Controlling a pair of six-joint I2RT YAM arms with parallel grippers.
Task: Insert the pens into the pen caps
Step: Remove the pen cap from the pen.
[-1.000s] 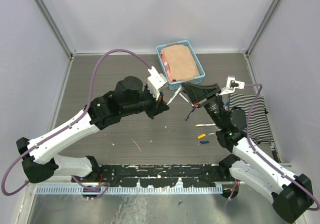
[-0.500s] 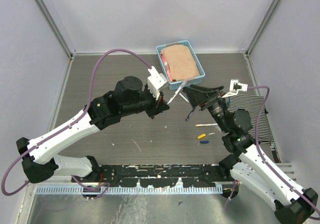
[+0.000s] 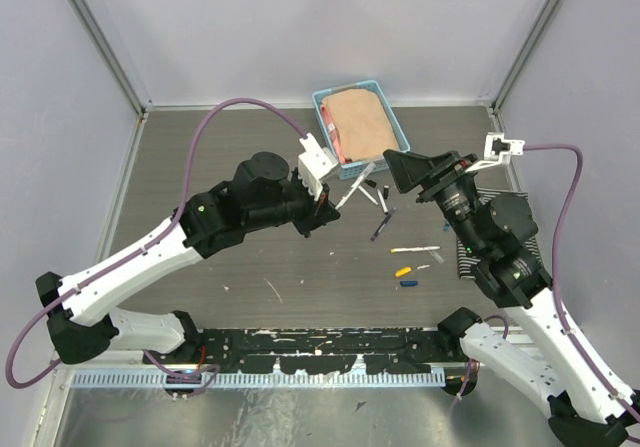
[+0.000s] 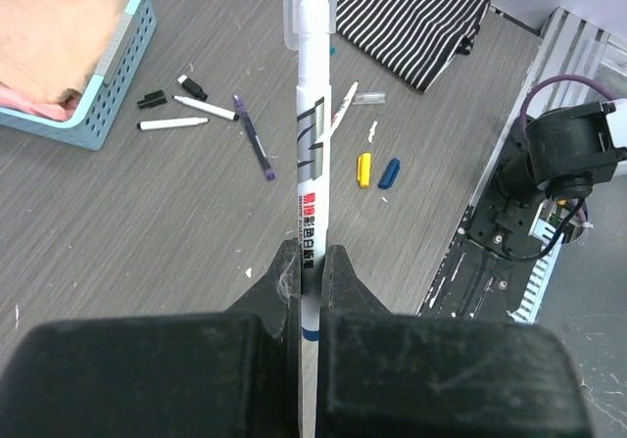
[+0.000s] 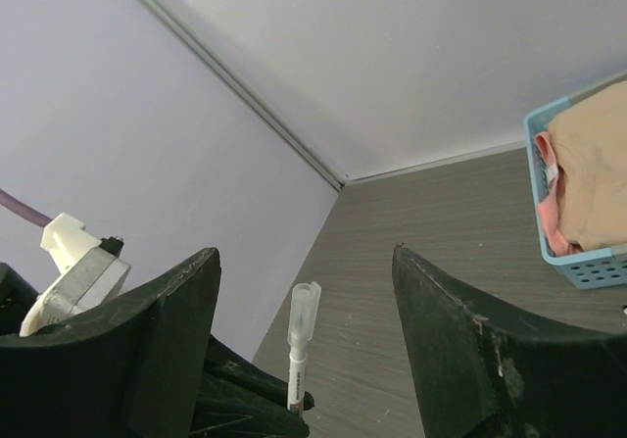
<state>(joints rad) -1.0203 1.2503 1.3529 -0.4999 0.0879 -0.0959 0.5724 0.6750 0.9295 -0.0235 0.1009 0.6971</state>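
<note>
My left gripper (image 4: 312, 262) is shut on a white pen (image 4: 313, 154), which points away from it with a clear pen cap (image 4: 309, 7) on its tip. From above, this gripper (image 3: 322, 210) hovers over the table's middle, and the pen (image 3: 345, 193) angles toward the basket. My right gripper (image 3: 392, 172) stands open a short way right of the pen's tip, with nothing between its fingers. The right wrist view shows the capped pen (image 5: 299, 360) upright between the wide-apart fingers (image 5: 167, 340). On the table lie a purple pen (image 4: 255, 149), a yellow cap (image 4: 363, 170) and a blue cap (image 4: 389, 172).
A blue basket (image 3: 325, 117) holding tan cloth stands at the back centre. A striped cloth (image 3: 525, 229) lies at the right under my right arm. Two white pens (image 4: 188, 121) and small black caps (image 4: 152, 98) lie near the basket, and another white pen (image 3: 415, 250) lies further right.
My right gripper has opened and drawn back up and to the right, away from the pen's tip. The clear cap stays on the pen in my left gripper, which has barely moved.
</note>
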